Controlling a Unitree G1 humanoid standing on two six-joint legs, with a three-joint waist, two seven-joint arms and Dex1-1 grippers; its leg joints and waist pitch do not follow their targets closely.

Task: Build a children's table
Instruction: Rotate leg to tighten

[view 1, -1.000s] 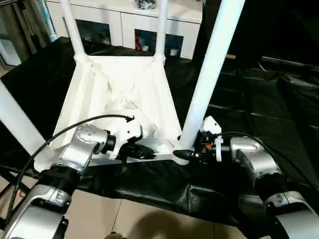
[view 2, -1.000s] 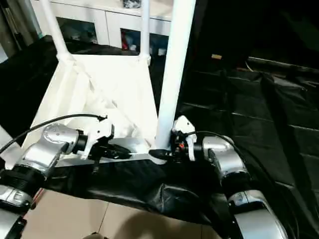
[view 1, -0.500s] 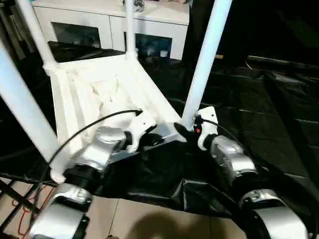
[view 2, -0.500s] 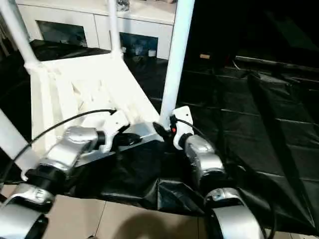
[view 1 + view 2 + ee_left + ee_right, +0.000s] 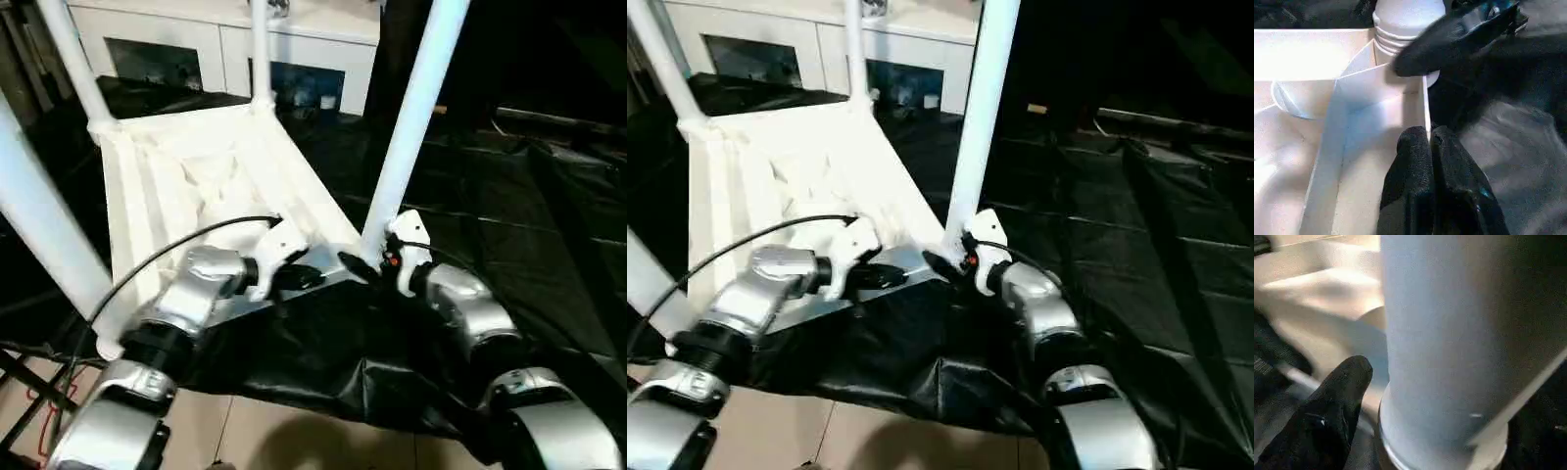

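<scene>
The children's table (image 5: 196, 176) lies upside down on black sheeting, its ribbed underside up. Four white legs rise from its corner sockets. My left gripper (image 5: 309, 278) is shut on the thin near rim (image 5: 1426, 105), and its fingers (image 5: 1410, 161) pinch that edge. My right gripper (image 5: 368, 262) is at the foot of the near right leg (image 5: 411, 117). It is open, with one black finger (image 5: 1332, 411) standing just off the leg (image 5: 1440, 333). The other finger is hidden behind the leg. That right finger (image 5: 1449, 44) also lies by the leg's ringed base (image 5: 1408, 17).
A white cabinet (image 5: 216, 39) with glass-fronted compartments stands behind the table. Black sheeting (image 5: 519, 196) spreads to the right and drapes over the near edge. Beige floor (image 5: 255, 431) shows below. A black cable (image 5: 176, 240) arcs over my left forearm.
The whole view has shifted. My right gripper's fingers have spread wider at the foot of the near right leg. My left gripper stays shut on the rim.
</scene>
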